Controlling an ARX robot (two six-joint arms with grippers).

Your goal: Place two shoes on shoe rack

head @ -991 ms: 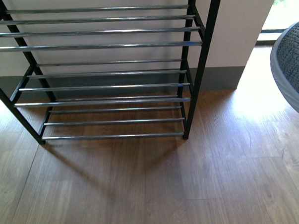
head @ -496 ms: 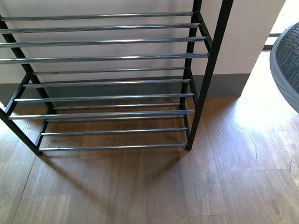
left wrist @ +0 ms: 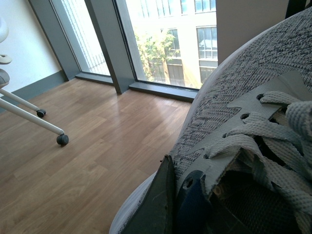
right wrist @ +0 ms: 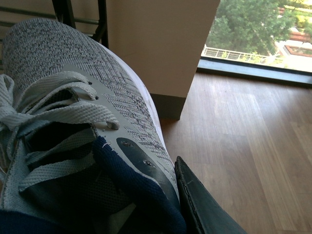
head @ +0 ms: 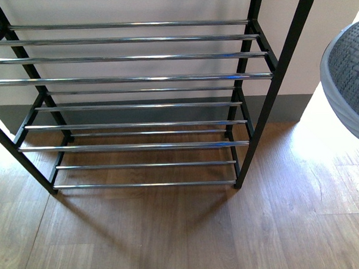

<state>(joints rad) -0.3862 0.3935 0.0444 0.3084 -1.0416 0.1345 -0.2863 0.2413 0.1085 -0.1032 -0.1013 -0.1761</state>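
Shoe rack (head: 135,78) nearer now, left claw (left wrist: 181,207) pinching grey sneaker (left wrist: 234,97), right claw (right wrist: 168,197) pinching second sneaker (right wrist: 53,48)

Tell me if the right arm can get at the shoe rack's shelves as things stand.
Probably yes. The rack stands open-fronted with its bars bare, and nothing lies on the floor before it. The right pincer holds a sneaker whose toe points toward the rack's frame.
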